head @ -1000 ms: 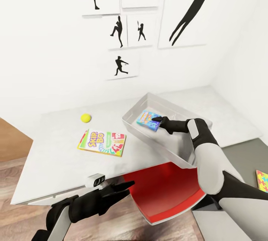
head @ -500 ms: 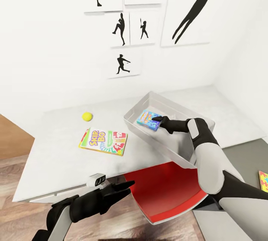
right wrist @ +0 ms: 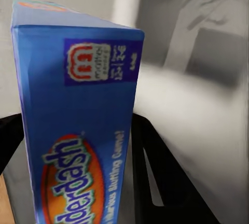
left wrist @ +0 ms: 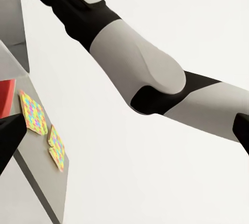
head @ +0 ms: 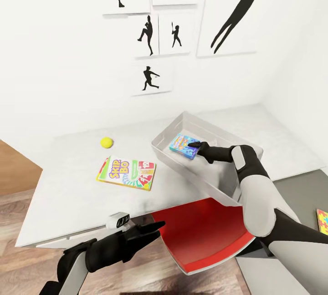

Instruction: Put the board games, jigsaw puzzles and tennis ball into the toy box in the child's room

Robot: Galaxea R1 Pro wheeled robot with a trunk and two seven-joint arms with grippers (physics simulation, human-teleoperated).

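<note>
My right gripper [head: 196, 148] is shut on the small blue board game [head: 182, 145], holding it tilted inside the light grey toy box [head: 196, 175] on the pale table [head: 68, 185]. Up close, the blue box [right wrist: 78, 130] sits between the black fingers [right wrist: 155, 177]. The Skip-Bo board game [head: 126, 173] lies flat on the table to the left of the toy box. Behind it rests the tennis ball [head: 106, 142]. My left gripper [head: 155, 230] hangs open below the table's front edge. Two jigsaw puzzles [left wrist: 33, 112] [left wrist: 57, 148] lie on the dark grey section; one puzzle's corner [head: 322, 224] shows at the far right.
A red chair seat [head: 205, 233] sits under the table's front edge, between my arms. The white wall with black baseball silhouettes [head: 149, 78] stands close behind the table. Wood-plank floor [head: 27, 267] lies at the lower left.
The view shifted slightly between the first two frames. My right gripper has carried the blue board game a little further over the toy box. The left arm holds still.
</note>
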